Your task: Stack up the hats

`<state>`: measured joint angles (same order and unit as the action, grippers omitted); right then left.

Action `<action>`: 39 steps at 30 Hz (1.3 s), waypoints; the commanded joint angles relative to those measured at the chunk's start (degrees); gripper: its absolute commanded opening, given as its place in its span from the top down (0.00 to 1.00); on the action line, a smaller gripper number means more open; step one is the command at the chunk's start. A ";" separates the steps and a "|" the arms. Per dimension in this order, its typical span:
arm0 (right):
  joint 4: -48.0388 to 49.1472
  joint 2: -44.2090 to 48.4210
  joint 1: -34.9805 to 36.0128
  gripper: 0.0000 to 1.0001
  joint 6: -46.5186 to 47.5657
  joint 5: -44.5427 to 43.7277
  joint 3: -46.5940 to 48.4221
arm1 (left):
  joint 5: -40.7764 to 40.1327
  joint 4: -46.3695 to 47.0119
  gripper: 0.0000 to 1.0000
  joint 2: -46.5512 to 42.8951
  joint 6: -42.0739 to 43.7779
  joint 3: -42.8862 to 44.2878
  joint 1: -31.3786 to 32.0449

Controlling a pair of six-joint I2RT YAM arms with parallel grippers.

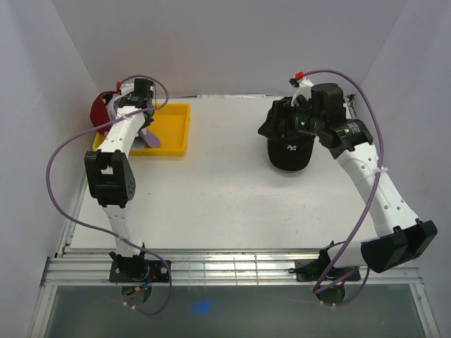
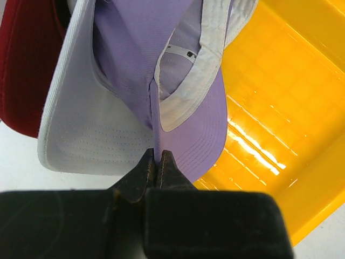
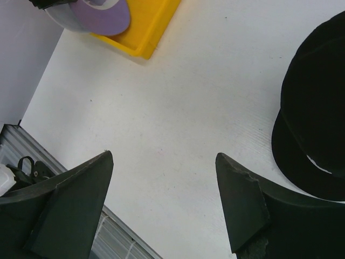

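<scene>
Evidently unfinished: the left pincer (image 2: 158, 162) pinches the lavender fabric cap (image 2: 135, 65) at the yellow plastic tray (image 2: 280, 108). The black fabric cap (image 1: 290, 151) with a white logo lies well apart on the table (image 1: 211, 197), near the spread, empty right pincer (image 3: 164, 183).

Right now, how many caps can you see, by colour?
dark red cap: 1
lavender cap: 1
white cap: 1, pressed against the lavender one, only partly in view
black cap: 1
Total: 4 caps in view
</scene>
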<state>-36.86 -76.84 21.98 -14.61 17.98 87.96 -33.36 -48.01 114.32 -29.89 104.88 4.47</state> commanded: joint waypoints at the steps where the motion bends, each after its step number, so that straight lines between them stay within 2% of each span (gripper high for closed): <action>1: 3.90 -1.29 1.75 0.18 1.60 0.57 1.86 | 2.69 -1.03 1.00 -4.37 2.12 3.48 0.01; 7: 6.71 -4.28 7.98 0.19 2.22 -3.73 4.23 | 5.67 -3.14 1.00 -7.53 2.73 5.59 0.10; 17: 20.42 -6.83 17.04 0.22 1.52 -11.65 -0.33 | 9.89 -6.92 1.00 -10.35 3.44 9.02 0.28; 30: 34.56 -13.16 28.38 0.25 3.01 -22.01 -0.16 | 19.65 -10.44 1.00 -16.23 -0.26 8.24 0.19; 35: 36.16 -19.74 35.67 0.29 6.60 -27.63 5.28 | 22.99 -10.62 1.00 -20.36 -2.10 4.20 0.36; 39: 36.16 -26.67 40.59 0.29 12.05 -35.53 10.90 | 25.98 -10.35 1.00 -24.31 -3.51 0.16 0.54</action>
<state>-4.60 -100.86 59.48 -8.03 -9.65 93.76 -10.61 -58.72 95.24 -31.55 106.89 4.69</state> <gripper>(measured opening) 0.711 0.030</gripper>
